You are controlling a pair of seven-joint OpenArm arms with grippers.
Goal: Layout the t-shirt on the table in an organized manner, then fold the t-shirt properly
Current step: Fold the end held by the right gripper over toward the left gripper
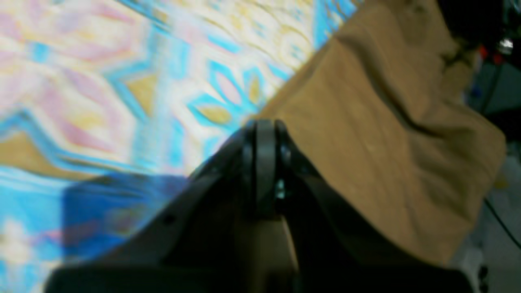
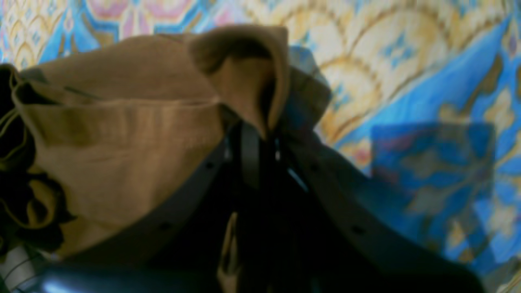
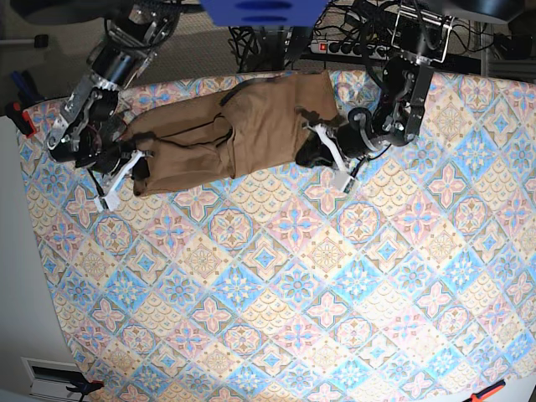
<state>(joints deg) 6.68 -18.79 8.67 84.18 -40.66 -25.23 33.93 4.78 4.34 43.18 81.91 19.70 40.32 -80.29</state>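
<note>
Jaws of both black grippers are closed: right gripper (image 2: 260, 134) pinches the crumpled tan-brown cotton t-shirt (image 3: 239, 134) at one end, left gripper (image 1: 264, 130) meets its opposite edge (hold unconfirmed). Shirt lies bunched on the pastel diamond-tiled table (image 3: 293, 293); uneven pulling risks slippage.

You have one t-shirt (image 3: 230, 130), tan-brown, single garment. One table (image 3: 276, 293), one patterned cloth covering it. Two arms in your base view, one at each end of shirt. Two hands: left hand (image 1: 264, 126), right hand (image 2: 256, 134), one per arm. One power strip (image 3: 347, 48) behind table's far edge. One blue object (image 3: 264, 11) at top of base view, kind unclear.
</note>
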